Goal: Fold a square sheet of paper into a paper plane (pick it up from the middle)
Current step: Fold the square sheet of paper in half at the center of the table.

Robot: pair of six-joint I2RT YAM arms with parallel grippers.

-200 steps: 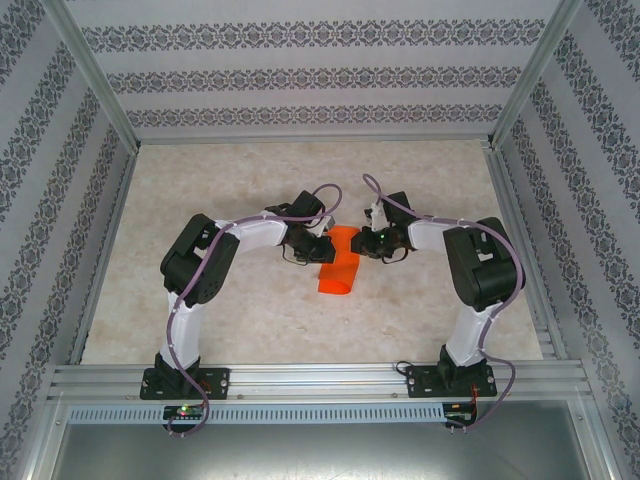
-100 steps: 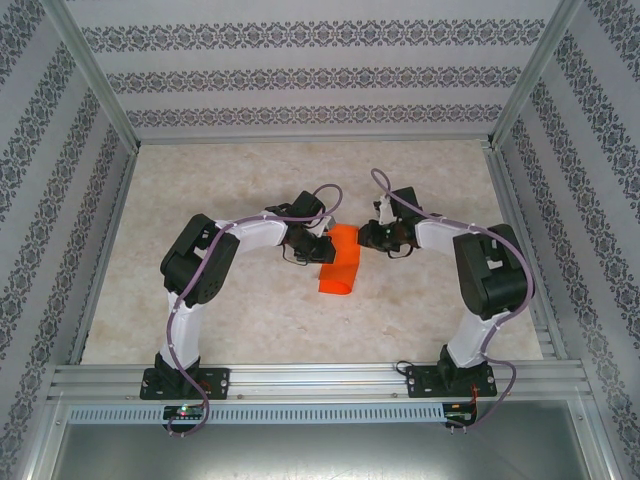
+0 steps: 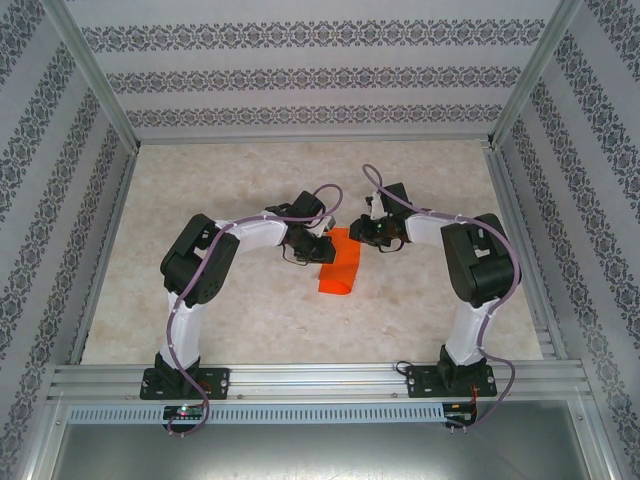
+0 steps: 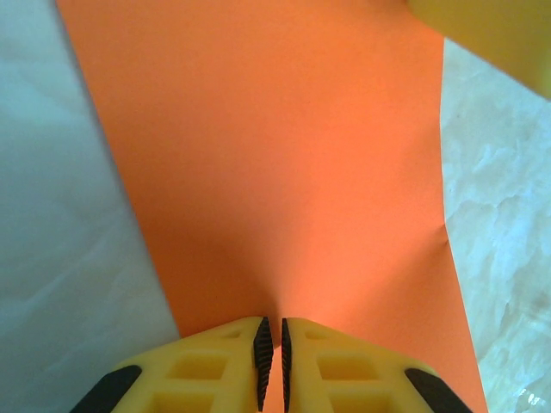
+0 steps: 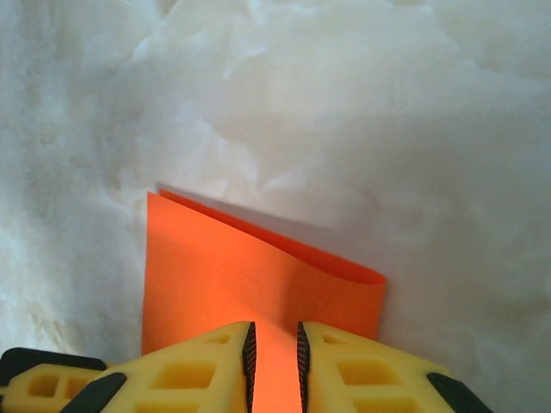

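Item: sheet of paper (image 3: 338, 264), bright orange-red, plain and unmarked, lying near the middle of the worktop (image 3: 240, 180) between the two arms. Condition: doubled over on itself into a narrow band that runs from the far end, between the wrists, toward the near edge, where it ends in a rounded, uncreased bend. Left fingers (image 3: 320, 247): at the paper's left side in the overhead view. From the left wrist, the left fingers (image 4: 250, 361) are yellow with black pads, drawn almost together and clamped on the paper (image 4: 275, 172), a soft pucker in the sheet running straight into the slit between the pads. The sheet spreads away from them as a broad flat field, with pale worktop (image 4: 499, 224) on either side. A yellow part (image 4: 491, 34) overlaps the sheet's far right corner; what it belongs to cannot be told. Right fingers (image 3: 362, 233): at the paper's far right corner in the overhead view. From the right wrist, the right fingers (image 5: 243, 357) stand a little apart, with orange paper (image 5: 258, 275) showing in the narrow gap; whether they pinch it or only straddle it cannot be told. Ahead of them the top layer curls over to a rounded fold at the right, casting a shadow on the worktop (image 5: 344, 103). Surroundings: mottled cream worktop, patterned wall panels (image 3: 320, 75), an aluminium rail (image 3: 320, 380) carrying both arm bases.
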